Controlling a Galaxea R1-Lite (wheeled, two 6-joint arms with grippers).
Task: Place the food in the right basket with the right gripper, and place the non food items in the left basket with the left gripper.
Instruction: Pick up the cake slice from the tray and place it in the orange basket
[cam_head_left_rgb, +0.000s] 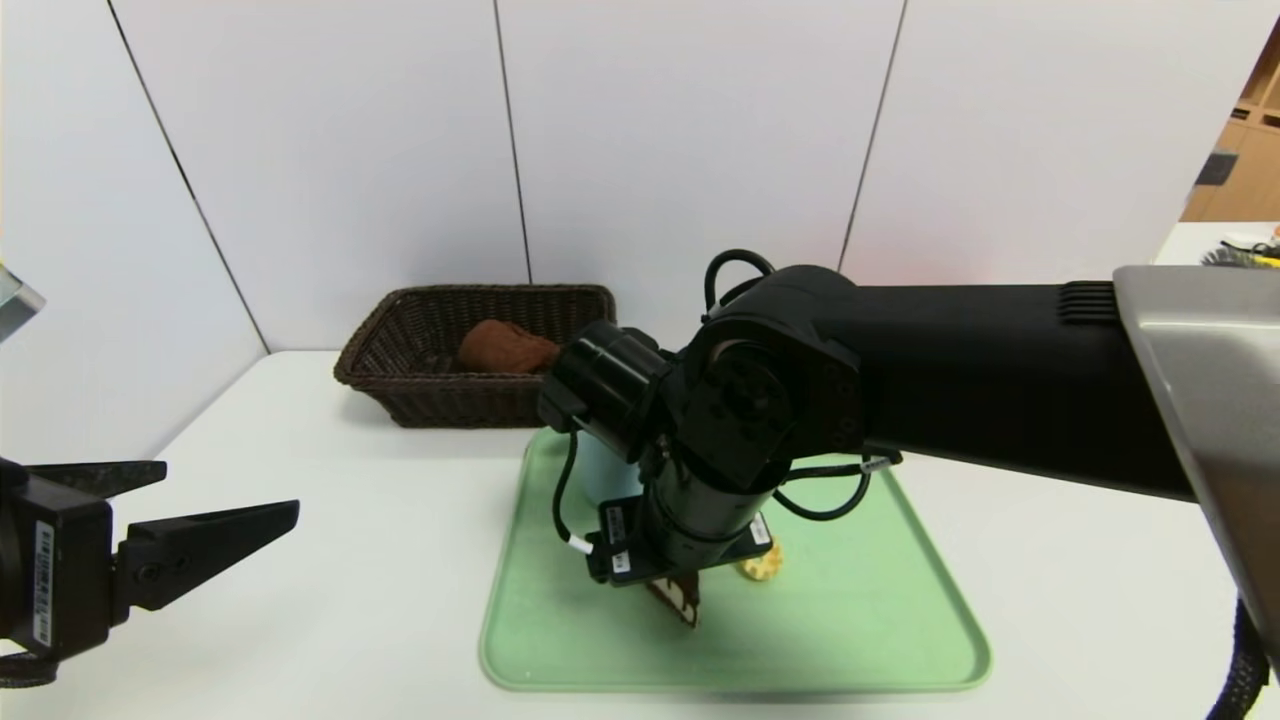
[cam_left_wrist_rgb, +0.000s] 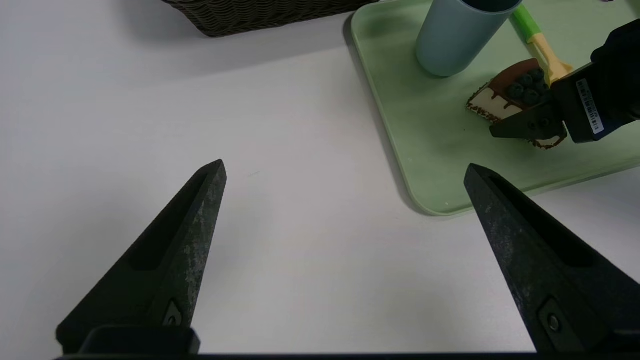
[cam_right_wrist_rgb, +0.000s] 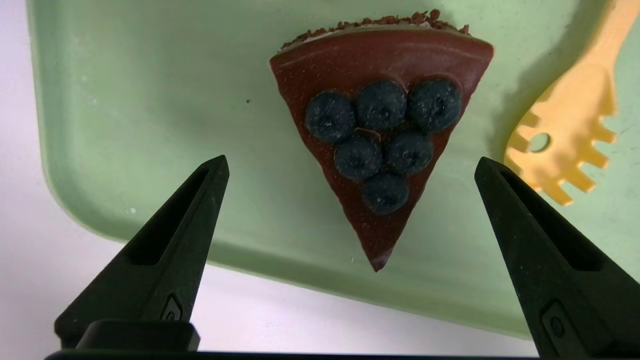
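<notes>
Chocolate-topped cake slice (cam_right_wrist_rgb: 380, 150) between the wide-open right gripper (cam_right_wrist_rgb: 350, 167) fingers (untouched), on green tray (cam_right_wrist_rgb: 125, 100).

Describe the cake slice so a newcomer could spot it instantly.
On the pale green tray, beside the yellow slotted spoon and near the blue-grey cup, lies the cake slice. It alone is triangular, chocolate-topped, with dark blueberries.

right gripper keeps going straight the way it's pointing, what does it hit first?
Most likely the cake slice: the right gripper points down at it with open jaws either side. The green tray lies just beneath. The remaining gap is hard to judge.
</notes>
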